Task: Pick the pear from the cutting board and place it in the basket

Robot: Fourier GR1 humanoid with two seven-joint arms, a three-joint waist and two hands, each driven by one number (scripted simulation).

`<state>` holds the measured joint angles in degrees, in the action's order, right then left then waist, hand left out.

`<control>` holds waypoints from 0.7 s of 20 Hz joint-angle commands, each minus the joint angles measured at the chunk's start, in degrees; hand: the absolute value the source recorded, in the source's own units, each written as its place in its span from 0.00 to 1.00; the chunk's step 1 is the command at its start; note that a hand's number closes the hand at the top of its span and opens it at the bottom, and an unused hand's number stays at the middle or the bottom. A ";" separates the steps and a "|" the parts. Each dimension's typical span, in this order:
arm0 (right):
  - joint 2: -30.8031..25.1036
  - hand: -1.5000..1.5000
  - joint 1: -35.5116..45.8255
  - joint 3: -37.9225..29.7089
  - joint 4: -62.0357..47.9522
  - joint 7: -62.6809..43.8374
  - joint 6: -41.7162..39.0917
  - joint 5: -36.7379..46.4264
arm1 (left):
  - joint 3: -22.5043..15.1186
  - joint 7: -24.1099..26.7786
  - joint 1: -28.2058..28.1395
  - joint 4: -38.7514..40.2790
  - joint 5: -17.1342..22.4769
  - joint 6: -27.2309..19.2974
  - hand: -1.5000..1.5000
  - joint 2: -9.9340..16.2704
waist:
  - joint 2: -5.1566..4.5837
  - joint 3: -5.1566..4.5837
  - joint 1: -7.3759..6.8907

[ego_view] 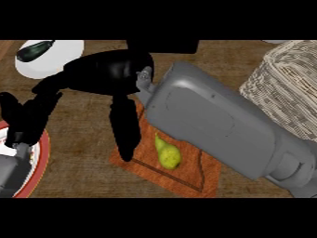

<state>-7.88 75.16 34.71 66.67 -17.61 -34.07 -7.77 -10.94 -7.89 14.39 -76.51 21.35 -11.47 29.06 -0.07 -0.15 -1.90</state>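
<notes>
A yellow-green pear (pixel 166 152) lies on the brown cutting board (pixel 188 179), near its middle. My right hand (pixel 109 69) hovers over the board's far left corner, at the end of the grey forearm (pixel 215 121) that crosses the board from the lower right. It is open: the thumb (pixel 123 132) points down beside the board's left edge and the other fingers (pixel 30 114) spread out to the left. Nothing is in it, and the pear sits apart, right of the thumb's tip. The woven basket (pixel 294 88) stands at the right. My left hand (pixel 2 173) shows at the lower left corner.
A red-rimmed plate (pixel 42 158) lies at the lower left under my left hand. A white plate (pixel 54 62) with a dark vegetable (pixel 34 50) on it sits at the back left. The wooden counter (pixel 85 153) shows between the plates and the board.
</notes>
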 commanded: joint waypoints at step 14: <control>-5.99 0.00 12.70 -6.18 -27.74 12.17 -31.23 0.02 | 2.21 -0.22 -3.45 -3.58 -0.22 2.53 0.50 0.35 | -0.41 0.12 -0.32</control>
<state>-12.26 88.56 30.17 42.58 -9.34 -59.91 -8.48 -9.02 -8.12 13.38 -77.62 21.01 -9.37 29.42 -0.50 -0.07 -2.02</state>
